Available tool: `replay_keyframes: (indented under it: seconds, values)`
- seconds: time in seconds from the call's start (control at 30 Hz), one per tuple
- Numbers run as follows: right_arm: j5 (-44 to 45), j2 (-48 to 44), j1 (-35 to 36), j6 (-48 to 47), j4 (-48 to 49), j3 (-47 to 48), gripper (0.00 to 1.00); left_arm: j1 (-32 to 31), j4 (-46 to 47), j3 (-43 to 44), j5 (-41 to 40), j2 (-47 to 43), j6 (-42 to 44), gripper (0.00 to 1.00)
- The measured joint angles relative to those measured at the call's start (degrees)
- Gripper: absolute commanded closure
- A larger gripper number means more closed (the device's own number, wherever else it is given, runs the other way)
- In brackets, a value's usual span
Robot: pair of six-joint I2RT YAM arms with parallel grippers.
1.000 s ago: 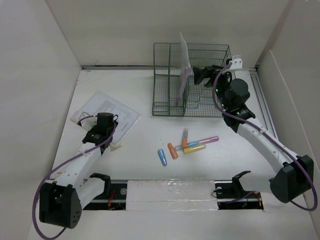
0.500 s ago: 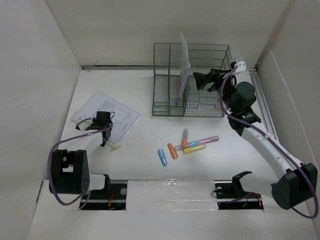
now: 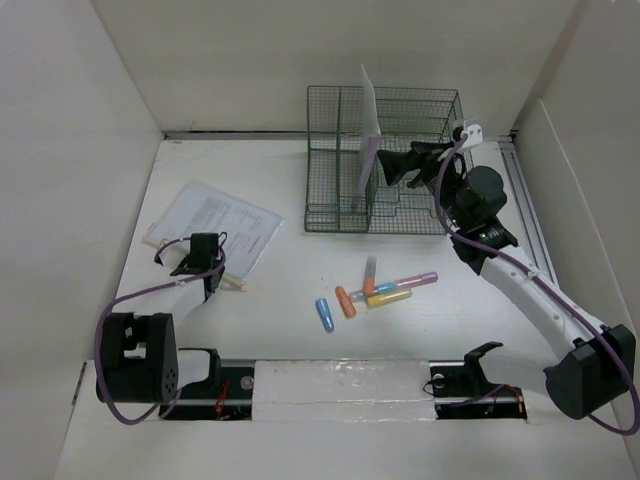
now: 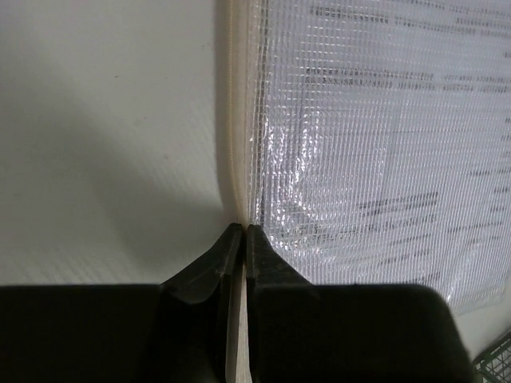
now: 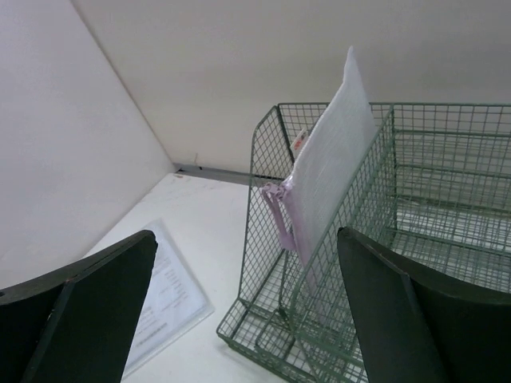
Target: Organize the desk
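Desk (image 3: 300,275): left gripper (image 4: 242,233) now clamped on pouch (image 4: 375,144) edge

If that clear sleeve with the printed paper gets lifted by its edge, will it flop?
Probably it droops: the clear mesh-reinforced plastic sleeve looks thin and lies flat. It seems light, holding only paper. The left gripper pinches just its cream edge strip, so it may swing.

The wire organizer (image 3: 400,222) stands at the far side of the bench (image 3: 290,190), right of centre. A pouch (image 3: 370,105) stands upright inside it, toward its left end. A document sleeve (image 3: 215,222) lies flat at the left. Markers (image 3: 375,290) lie grouped in front of the organizer.
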Motion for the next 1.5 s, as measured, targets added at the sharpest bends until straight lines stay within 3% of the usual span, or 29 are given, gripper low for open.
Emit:
replay_keyframes:
  seconds: [0.13, 0.23, 0.27, 0.3, 0.37, 0.4, 0.47, 0.53, 0.57, 0.67, 0.77, 1.0, 1.37, 1.43, 1.5]
  values:
    - [1.20, -0.04, 2.62, -0.59, -0.31, 0.00, 0.03, 0.02, 2.78, 0.00, 2.03, 0.74, 2.69, 1.00]
    - [2.58, 0.00, 6.36, -2.60, -0.44, 0.00, 0.17, 0.00, 3.93, -0.44, 3.54, -0.31, 5.11, 1.00]
    - [2.75, 0.09, 8.13, -3.65, -0.33, -0.02, 0.42, 0.00, 4.37, -1.51, 4.35, -3.10, 6.64, 1.00]
    - [2.73, 0.17, 9.57, -4.39, -0.17, -0.09, 0.42, 0.00, 4.39, -1.55, 4.39, -3.30, 6.71, 1.00]
    - [2.40, 0.81, 13.99, -8.79, 0.13, -0.11, 0.76, -0.04, 4.96, -3.32, 5.46, -8.94, 8.74, 1.00]
    - [1.86, 1.31, 16.22, -10.80, 0.33, -0.11, 0.87, -0.04, 5.09, -4.33, 6.14, -12.81, 9.75, 1.00]
    - [0.57, 2.73, 20.83, -14.75, 0.85, -0.24, 1.00, -0.04, 5.31, -5.70, 7.34, -19.82, 11.41, 1.00]
    - [-0.70, 4.63, 24.74, -17.53, 2.01, -0.63, 0.97, -0.31, 5.44, -5.86, 8.55, -24.65, 12.85, 1.00]
    - [-1.27, 5.77, 26.40, -18.51, 2.25, -0.76, 0.73, -0.42, 5.60, -5.86, 9.03, -25.81, 13.46, 1.00]
    - [-2.05, 9.97, 30.36, -20.85, 2.89, -0.94, 0.19, -0.55, 4.92, -5.75, 10.78, -26.97, 14.97, 1.00]
    - [-1.73, 13.68, 32.61, -23.39, 2.89, -0.94, 0.03, -0.55, 3.45, -5.70, 12.79, -27.52, 15.89, 1.00]
    - [-0.22, 26.49, 39.95, -26.93, 2.80, 0.79, 0.00, -0.90, 0.42, -2.27, 17.20, -30.47, 17.73, 1.00]
    - [8.76, 40.61, 41.13, -30.67, 7.67, 10.56, 0.00, -1.18, -3.21, 0.17, 24.28, -34.14, 19.91, 1.00]
    - [9.73, 42.23, 40.94, -31.23, 7.82, 12.46, 0.06, -1.18, -4.37, 0.48, 25.09, -34.82, 20.28, 1.00]
    - [10.12, 43.69, 40.54, -31.56, 8.22, 14.40, 0.30, -1.18, -5.35, 0.94, 26.08, -35.74, 20.59, 1.00]
